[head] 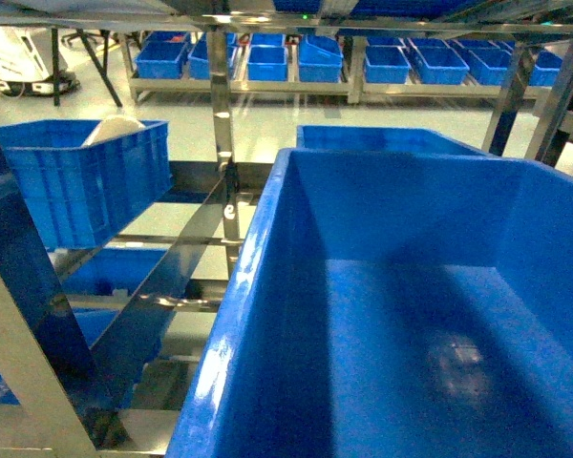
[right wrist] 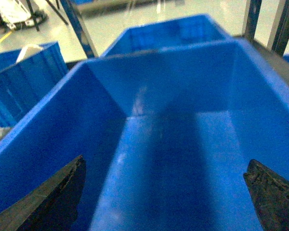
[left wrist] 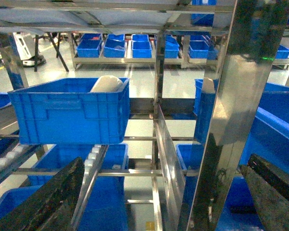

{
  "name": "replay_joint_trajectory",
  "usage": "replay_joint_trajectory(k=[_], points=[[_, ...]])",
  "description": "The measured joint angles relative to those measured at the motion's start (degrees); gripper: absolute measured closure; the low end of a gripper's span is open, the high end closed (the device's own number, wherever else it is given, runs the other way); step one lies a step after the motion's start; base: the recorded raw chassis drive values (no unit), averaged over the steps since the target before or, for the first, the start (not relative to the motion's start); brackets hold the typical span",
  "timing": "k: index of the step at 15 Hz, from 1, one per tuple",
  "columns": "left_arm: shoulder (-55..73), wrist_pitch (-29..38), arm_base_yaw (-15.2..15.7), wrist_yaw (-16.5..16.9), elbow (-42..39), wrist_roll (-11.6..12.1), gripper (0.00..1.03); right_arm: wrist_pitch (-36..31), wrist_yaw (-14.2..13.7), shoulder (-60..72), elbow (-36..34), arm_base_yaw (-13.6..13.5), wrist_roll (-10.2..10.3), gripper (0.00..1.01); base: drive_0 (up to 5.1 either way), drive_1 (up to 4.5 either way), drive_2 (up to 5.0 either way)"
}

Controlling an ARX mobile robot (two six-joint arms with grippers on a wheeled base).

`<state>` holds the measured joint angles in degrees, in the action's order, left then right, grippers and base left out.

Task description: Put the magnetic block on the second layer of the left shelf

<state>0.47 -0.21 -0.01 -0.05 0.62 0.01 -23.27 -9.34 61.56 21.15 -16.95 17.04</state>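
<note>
Filling the lower right of the head view, a large blue bin (head: 401, 315) sits nearest the camera, its floor bare apart from a pale blurred patch low and to the right that is too smeared to name. Behind it, at upper centre, the rim of a second blue bin (head: 387, 138) shows. At the left of that frame a third blue crate (head: 86, 176) rests on the metal shelf rack (head: 224, 124), with a white rounded object (head: 113, 129) poking above its rim. Across the top of the frame, on a far rack, a row of about ten more blue bins (head: 267, 59) stands.

A bit of a red block can be made out at the lower right corner of the head view.

In the left wrist view, the left gripper (left wrist: 149, 197) shows only as two dark fingers at the lower left and lower right corners, spread wide with nothing between them; it faces the rack, with the crate holding the white object at centre left and further blue bins on the level below.

In the right wrist view, the right gripper (right wrist: 164, 192) likewise shows two dark fingers at the bottom corners, set wide apart and holding nothing, hanging over the inside of the large bin.
</note>
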Motion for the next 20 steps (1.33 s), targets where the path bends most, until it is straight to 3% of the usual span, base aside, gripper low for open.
replay_joint_trajectory(k=[3, 5, 7, 8, 10, 12, 14, 15, 16, 20], points=[[0.0, 0.0, 0.0, 0.0, 0.0, 0.0, 0.05, -3.43, -3.08, 1.51, -0.02, -0.37, -4.0, 0.03, 0.0, 0.0, 0.0], [0.0, 0.0, 0.0, -0.02, 0.0, 0.0, 0.05, -4.74, -6.36, -2.54, -0.26, -1.6, -10.25, 0.03, 0.0, 0.0, 0.0], [0.0, -0.02, 0.0, 0.0, 0.0, 0.0, 0.05, 1.11, -9.18, -11.32, -1.27, -2.29, -16.74, 0.03, 0.0, 0.0, 0.0], [0.0, -0.02, 0.0, 0.0, 0.0, 0.0, 0.05, 7.48, -9.77, -17.99, -1.97, -2.16, -17.97, 0.03, 0.0, 0.0, 0.0], [0.0, 0.0, 0.0, 0.0, 0.0, 0.0, 0.05, 15.69, -10.86, -28.06, -3.43, -0.85, -18.47, 0.03, 0.0, 0.0, 0.0], [0.0, -0.02, 0.0, 0.0, 0.0, 0.0, 0.05, 20.35, -11.85, -35.19, -5.49, 1.79, -18.88, 0.03, 0.0, 0.0, 0.0], [0.0, 0.0, 0.0, 0.02, 0.0, 0.0, 0.05, 20.06, -11.87, -36.54, -5.9, 2.34, -19.06, 0.03, 0.0, 0.0, 0.0], [0.0, 0.0, 0.0, -0.02, 0.0, 0.0, 0.05, 19.74, -11.52, -36.5, -5.97, 2.36, -19.04, 0.03, 0.0, 0.0, 0.0], [0.02, 0.0, 0.0, 0.0, 0.0, 0.0, 0.05, 12.68, -4.66, -38.29, -8.85, 5.22, -18.27, 0.16, 0.0, 0.0, 0.0], [0.0, -0.02, 0.0, -0.02, 0.0, 0.0, 0.05, 13.05, 4.81, -44.04, -14.4, 11.54, -17.9, 0.66, 0.0, 0.0, 0.0]])
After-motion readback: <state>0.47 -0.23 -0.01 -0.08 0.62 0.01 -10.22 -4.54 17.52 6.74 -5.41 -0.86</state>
